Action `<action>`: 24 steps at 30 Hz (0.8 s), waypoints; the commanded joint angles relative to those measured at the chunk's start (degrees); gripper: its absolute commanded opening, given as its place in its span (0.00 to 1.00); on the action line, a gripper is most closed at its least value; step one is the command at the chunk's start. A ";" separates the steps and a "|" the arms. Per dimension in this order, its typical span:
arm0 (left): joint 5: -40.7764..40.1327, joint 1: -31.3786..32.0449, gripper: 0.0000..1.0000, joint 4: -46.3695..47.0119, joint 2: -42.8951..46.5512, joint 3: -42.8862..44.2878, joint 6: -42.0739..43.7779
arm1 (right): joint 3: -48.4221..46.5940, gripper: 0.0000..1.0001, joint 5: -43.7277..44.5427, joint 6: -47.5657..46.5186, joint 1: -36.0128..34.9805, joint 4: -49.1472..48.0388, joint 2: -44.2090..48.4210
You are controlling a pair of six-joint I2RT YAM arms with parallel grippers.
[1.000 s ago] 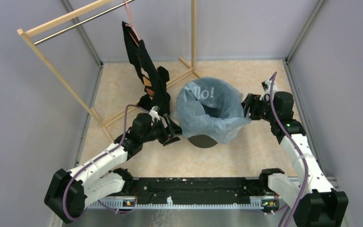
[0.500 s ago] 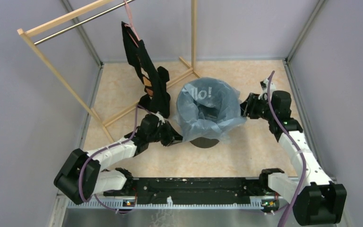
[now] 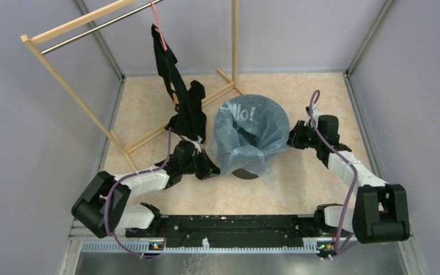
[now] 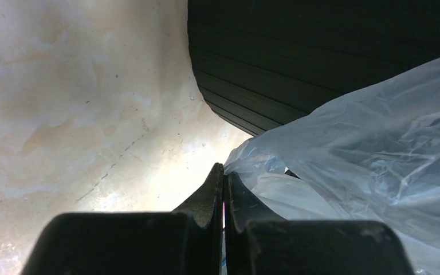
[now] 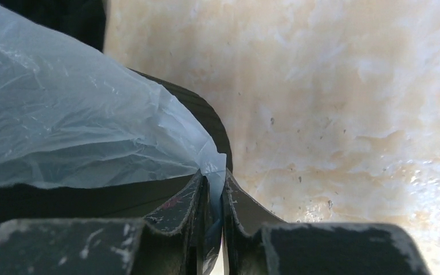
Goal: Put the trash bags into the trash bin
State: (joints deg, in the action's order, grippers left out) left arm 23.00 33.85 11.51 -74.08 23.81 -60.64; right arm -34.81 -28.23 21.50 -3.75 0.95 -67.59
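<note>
Left hand (image 4: 223, 172) and right hand (image 5: 213, 177) each pinch an edge of the trash bag (image 3: 246, 143). It lies over the trash bin (image 4: 321, 51). Pull both edges down softly and evenly, so the thin bag doesn't rip.

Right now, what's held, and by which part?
The bag, by its draped edge: left gripper at the bin's left side, right gripper at its right.
</note>
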 commanded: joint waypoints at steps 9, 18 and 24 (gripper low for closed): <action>-0.85 0.09 0.00 4.27 -5.92 -1.86 3.05 | 7.30 0.13 -6.87 7.07 -1.24 -19.99 -15.20; -1.76 0.14 0.00 3.13 -6.25 -2.76 4.59 | 5.29 0.27 3.14 3.30 -1.79 -9.45 -12.35; -3.41 0.11 0.08 -0.69 -1.90 -1.74 5.94 | 1.92 0.60 17.51 0.78 -1.70 2.03 0.81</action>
State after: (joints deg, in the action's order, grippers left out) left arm 21.54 33.85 12.47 -79.15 21.82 -56.86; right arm -27.92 -22.02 25.58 -5.15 -3.90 -75.20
